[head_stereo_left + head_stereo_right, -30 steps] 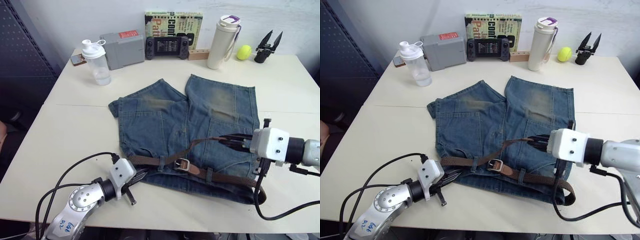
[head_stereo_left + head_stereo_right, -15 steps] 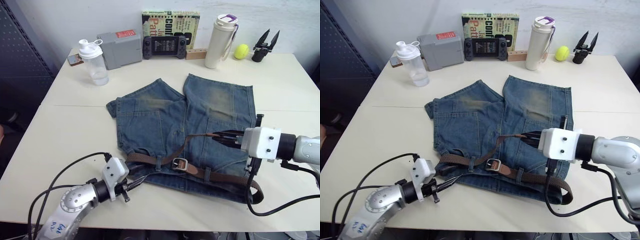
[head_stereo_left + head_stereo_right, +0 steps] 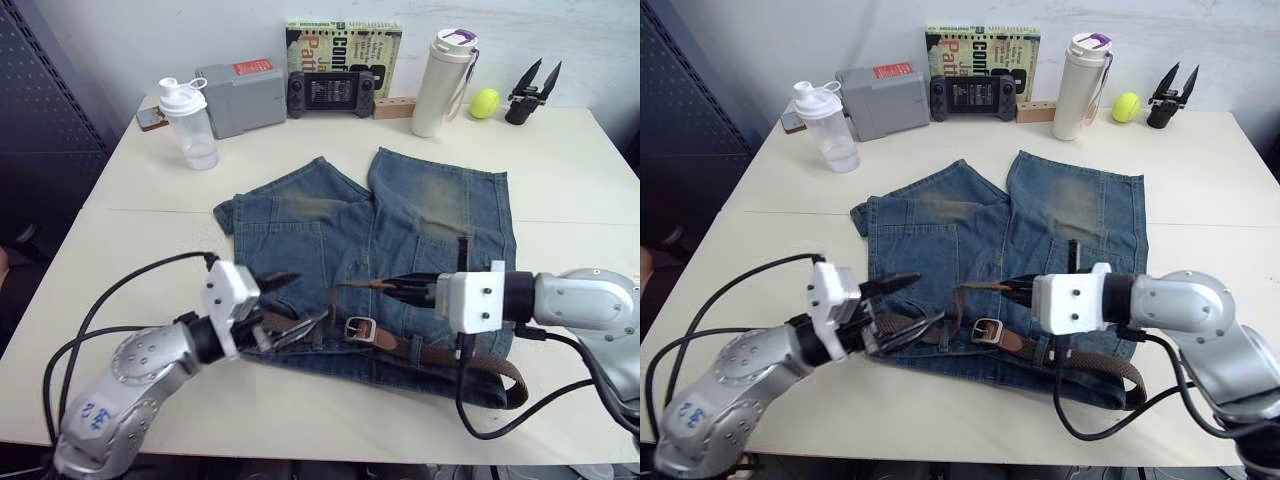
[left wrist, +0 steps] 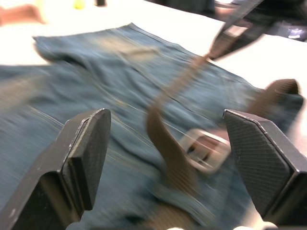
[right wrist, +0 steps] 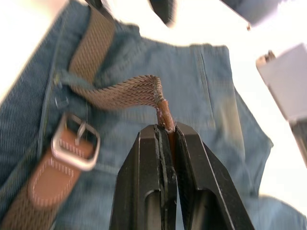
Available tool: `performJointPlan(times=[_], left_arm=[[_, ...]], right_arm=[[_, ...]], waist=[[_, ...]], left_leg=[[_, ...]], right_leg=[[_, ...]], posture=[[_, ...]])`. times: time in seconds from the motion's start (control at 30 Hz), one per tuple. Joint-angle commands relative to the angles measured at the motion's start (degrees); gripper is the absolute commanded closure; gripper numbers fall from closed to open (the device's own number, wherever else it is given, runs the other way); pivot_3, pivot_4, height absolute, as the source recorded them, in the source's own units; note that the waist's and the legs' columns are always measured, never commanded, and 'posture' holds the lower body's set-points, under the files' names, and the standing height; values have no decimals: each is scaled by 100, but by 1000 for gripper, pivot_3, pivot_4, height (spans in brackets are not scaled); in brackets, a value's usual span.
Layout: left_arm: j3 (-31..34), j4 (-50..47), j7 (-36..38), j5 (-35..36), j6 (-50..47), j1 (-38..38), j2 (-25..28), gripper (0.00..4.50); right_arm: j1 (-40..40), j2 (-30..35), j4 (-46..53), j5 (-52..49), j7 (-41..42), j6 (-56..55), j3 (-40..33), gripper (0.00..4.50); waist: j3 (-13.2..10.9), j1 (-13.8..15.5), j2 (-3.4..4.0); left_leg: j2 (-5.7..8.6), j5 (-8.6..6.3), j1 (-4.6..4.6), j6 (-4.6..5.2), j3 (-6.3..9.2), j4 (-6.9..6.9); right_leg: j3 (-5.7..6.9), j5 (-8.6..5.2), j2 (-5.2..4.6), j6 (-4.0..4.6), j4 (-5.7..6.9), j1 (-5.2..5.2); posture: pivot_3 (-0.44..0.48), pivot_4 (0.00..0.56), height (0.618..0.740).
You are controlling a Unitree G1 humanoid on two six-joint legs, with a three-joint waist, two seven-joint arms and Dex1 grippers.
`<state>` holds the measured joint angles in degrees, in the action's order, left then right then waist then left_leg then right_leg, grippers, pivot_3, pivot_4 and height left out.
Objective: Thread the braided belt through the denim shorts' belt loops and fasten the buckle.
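Your right gripper (image 5: 165, 132) has carried the braided belt's (image 3: 440, 353) free tip leftward across the denim shorts (image 3: 400, 225) over the last second, so the tip now hangs above the fly area, just up-table of the buckle (image 3: 360, 328), with the strap arching back down to the waistband. Its fingers stay clenched on that leather tip, as the right wrist view shows plainly. Your left gripper (image 3: 285, 300) has risen from low down by the shorts and swung in over the left end of the waistband; its jaws are spread wide and hold nothing, with the buckle visible between them in the left wrist view. The belt lies along the near waistband, passing under at least two belt loops (image 3: 416, 348). I judge threading is mostly done and you are set up to feed the tip into the buckle.
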<state>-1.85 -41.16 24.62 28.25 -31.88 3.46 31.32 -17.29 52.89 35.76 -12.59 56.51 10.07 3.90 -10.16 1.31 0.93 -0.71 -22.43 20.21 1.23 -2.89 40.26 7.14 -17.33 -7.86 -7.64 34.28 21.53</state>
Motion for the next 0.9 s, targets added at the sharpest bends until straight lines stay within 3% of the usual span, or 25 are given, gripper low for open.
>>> performJointPlan(times=[0.03,0.17,0.47,0.5,0.53,0.7,0.8,0.9], left_arm=[[-284,43,-135,-482,274,76,-117,417],[-629,165,-140,-892,372,199,-205,417],[-730,228,-12,-1208,352,294,-215,417],[-729,226,-11,-1246,387,299,-218,923],[-728,224,-5,-1279,411,302,-223,1017],[-734,179,121,-1313,368,265,-211,3308],[-742,136,162,-1374,356,205,-168,4389],[-748,126,137,-1433,380,160,-179,4450]], right_arm=[[-113,-88,253,16,-67,10,2,4500],[-182,-165,378,46,-87,87,99,4500],[-209,-187,449,137,-67,108,138,4500],[-200,-186,450,146,-70,110,142,4500],[-194,-185,450,153,-73,111,146,4500],[-172,-187,446,186,-81,112,151,4500],[-162,-179,440,191,-73,104,142,4500],[-160,-188,427,194,-87,115,141,4500]], waist=[[0,0,0],[-4,1,-6],[-4,3,-7],[-4,2,-7],[-4,1,-7],[-4,3,-7],[-4,1,-7],[-4,2,-7]], left_leg=[[-1,-1,1,-2,0,-1],[-5,-1,2,-2,0,0],[-7,-1,2,-2,0,1],[-7,-1,2,-3,0,1],[-7,-1,2,-2,0,1],[-8,-1,2,-3,0,1],[-8,-1,2,-2,0,1],[-8,-1,2,-3,0,1]], right_leg=[[0,0,4,0,-3,0],[-1,0,7,0,-5,0],[-1,0,7,0,-5,0],[0,0,7,0,-5,0],[-1,0,7,0,-5,0],[0,0,7,0,-5,0],[-1,0,6,0,-4,0],[0,0,7,0,-4,0]], posture=[[0,150,731],[0,150,731],[0,150,731],[0,150,731],[0,150,731],[0,150,731],[0,150,731],[0,150,731]])
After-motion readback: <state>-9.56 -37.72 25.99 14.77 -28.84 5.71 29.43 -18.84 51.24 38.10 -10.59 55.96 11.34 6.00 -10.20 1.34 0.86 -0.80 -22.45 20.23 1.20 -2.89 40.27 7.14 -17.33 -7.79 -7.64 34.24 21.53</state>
